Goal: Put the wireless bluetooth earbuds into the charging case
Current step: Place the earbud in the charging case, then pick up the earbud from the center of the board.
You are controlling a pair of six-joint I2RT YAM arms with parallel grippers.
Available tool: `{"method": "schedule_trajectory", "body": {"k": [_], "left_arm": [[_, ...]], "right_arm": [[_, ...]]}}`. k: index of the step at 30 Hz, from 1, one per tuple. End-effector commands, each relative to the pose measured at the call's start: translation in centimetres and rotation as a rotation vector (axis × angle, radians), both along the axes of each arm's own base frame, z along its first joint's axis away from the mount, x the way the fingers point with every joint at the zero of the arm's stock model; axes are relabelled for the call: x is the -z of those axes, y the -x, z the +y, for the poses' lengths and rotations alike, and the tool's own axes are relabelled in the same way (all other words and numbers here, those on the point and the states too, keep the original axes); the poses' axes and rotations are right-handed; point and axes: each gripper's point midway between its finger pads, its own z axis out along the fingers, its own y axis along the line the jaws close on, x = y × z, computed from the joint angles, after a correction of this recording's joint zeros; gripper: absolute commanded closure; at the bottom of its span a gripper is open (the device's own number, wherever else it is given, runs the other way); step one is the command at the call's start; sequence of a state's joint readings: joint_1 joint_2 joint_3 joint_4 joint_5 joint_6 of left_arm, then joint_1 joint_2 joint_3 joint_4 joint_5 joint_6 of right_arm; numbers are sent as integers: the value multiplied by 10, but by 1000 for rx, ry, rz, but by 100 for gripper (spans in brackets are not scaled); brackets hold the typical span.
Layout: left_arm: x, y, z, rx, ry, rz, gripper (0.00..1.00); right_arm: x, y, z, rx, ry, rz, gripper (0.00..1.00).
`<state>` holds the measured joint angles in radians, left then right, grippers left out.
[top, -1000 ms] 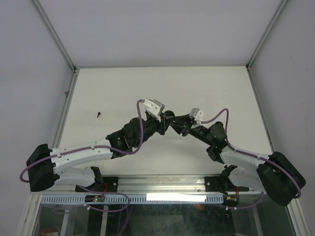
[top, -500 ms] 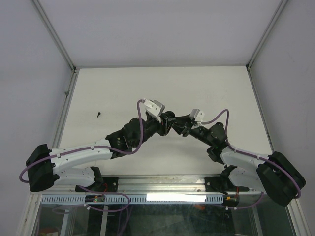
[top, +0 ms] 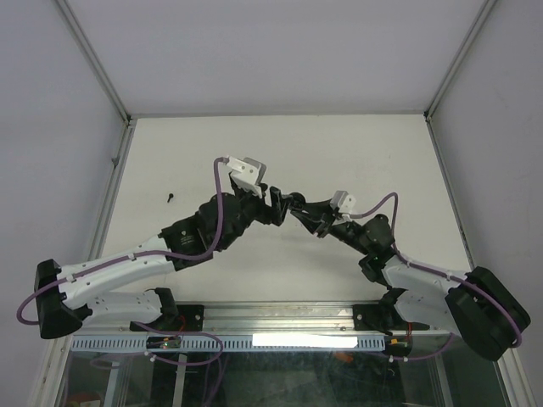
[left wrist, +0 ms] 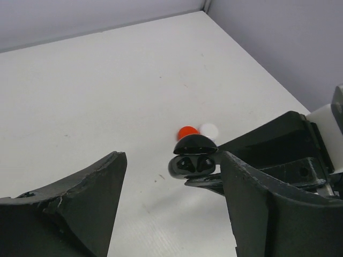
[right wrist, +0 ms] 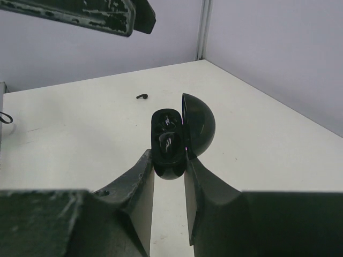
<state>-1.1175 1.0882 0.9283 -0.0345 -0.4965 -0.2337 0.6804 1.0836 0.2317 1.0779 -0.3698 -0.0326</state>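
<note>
My right gripper (right wrist: 169,160) is shut on the base of a glossy black charging case (right wrist: 170,144), held above the table with its lid swung open. Its two sockets (left wrist: 194,164) look dark and glossy; I cannot tell what sits in them. My left gripper (left wrist: 172,159) is open, fingers wide apart, just short of the case (left wrist: 194,158) and not touching it. Two tiny round pieces, one red (left wrist: 187,131) and one white (left wrist: 209,129), show just behind the case. From above, both grippers (top: 276,207) (top: 300,212) meet at mid-table around the case (top: 292,201).
A small black piece (top: 170,197) (right wrist: 142,97) lies alone on the white table toward the left. Grey walls and metal posts (right wrist: 202,29) close the table on three sides. The left gripper's finger (right wrist: 107,13) hangs across the top of the right wrist view.
The left gripper has opened wide and drawn back to the left and up from the case. The right gripper still holds the case, shifted slightly right.
</note>
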Motion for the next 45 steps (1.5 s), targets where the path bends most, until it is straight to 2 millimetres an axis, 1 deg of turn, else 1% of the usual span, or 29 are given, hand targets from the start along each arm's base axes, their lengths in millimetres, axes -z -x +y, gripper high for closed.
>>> {"method": "schedule_trajectory", "body": {"k": [1,4,9,16,18,24,27,29,36,41,45], "left_arm": [[-5,-16,36,-141,-36,48,27],[8,-33,58,-186,-54,122,27],[38,-63,103,-278,-91,238,27],[79,-99,162,-428,-203,357,27],[94,-111,186,-484,-229,403,27],[140,-138,241,-589,-279,559,28],[155,-149,262,-611,-276,629,28],[172,-156,275,-626,-282,690,28],[202,-173,322,-694,-275,805,30],[220,-185,341,-696,-256,876,36],[236,-188,345,-684,-262,925,42]], "right_arm": [[-19,-3,-7,40,-25,-74,100],[-13,-3,-8,39,-11,-66,100],[0,-6,-9,58,23,-46,100],[4,-5,-13,70,26,-44,100],[4,-5,-15,77,25,-44,100],[7,-6,-17,90,34,-48,100],[9,-8,-18,100,46,-46,100],[10,-8,-18,102,49,-45,100],[10,-7,-17,96,50,-44,100],[11,-9,-17,102,55,-38,100],[12,-10,-18,109,59,-36,100]]}}
